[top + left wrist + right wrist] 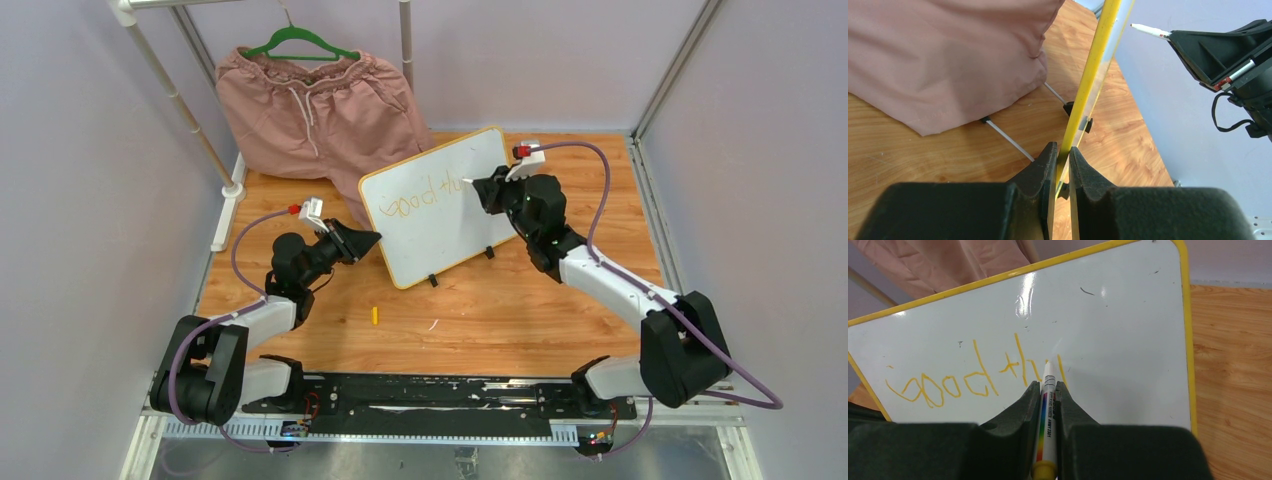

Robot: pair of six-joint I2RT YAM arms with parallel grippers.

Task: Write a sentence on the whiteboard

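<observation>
Our whiteboard (440, 240) stands tilted mid-table, long axis running near-left to far-right, the sentence (420, 197) reading only "good thu". Our right gripper (1048, 386), clenched on the marker (1047, 410), holds its tip at the last stroke. Our left gripper (1063, 152) pinches the board's left edge.

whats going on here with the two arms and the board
The left hand pinches a side edge of the whiteboard, steadying it as it stands on the table. The right hand grips a marker, its tip at or just off the board. The sentence is unfinished: the yellow-orange writing reads only "good thu".
</observation>
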